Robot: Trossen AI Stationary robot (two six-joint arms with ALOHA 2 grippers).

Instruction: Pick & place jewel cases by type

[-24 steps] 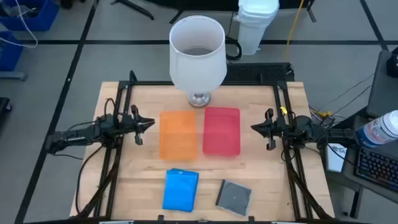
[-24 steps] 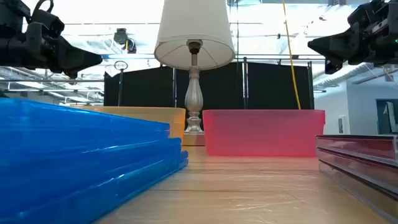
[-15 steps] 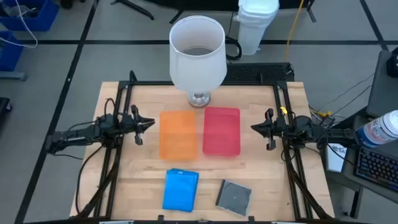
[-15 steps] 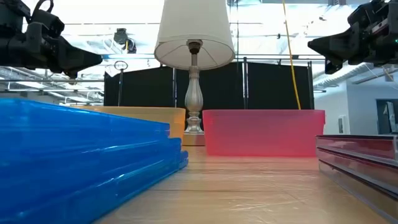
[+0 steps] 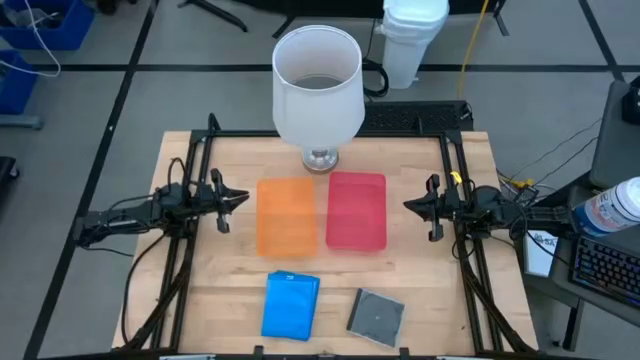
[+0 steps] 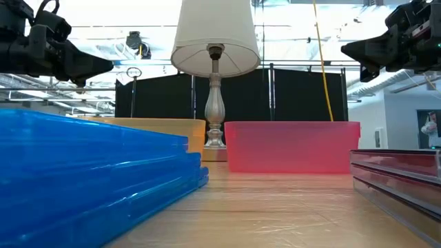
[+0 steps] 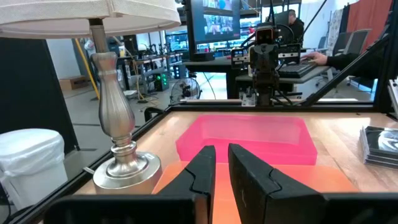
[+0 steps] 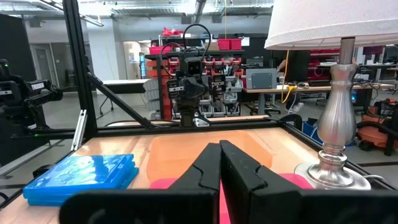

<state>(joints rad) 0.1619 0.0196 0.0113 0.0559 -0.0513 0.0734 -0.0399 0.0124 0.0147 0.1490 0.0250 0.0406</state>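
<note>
A stack of blue jewel cases [image 5: 290, 305] lies flat on the table near its front edge, and it fills the left of the low view [image 6: 89, 172]. To its right, dark grey jewel cases [image 5: 376, 317] lie flat in a small stack [image 6: 400, 179]. My left gripper [image 5: 243, 197] hovers at the table's left, beside the orange tray [image 5: 287, 216], pointing level toward it. A narrow gap shows between its fingertips [image 7: 221, 152], with nothing in it. My right gripper [image 5: 407, 205] hovers at the right, beside the red tray [image 5: 356, 210]. It is shut [image 8: 219, 146] and holds nothing.
A table lamp with a white shade [image 5: 317, 85] stands at the far middle, its metal foot [image 7: 121, 171] just behind the trays. Black frame rails [image 5: 190, 240] run along the table's left and right sides. Bare wood lies between the trays and the cases.
</note>
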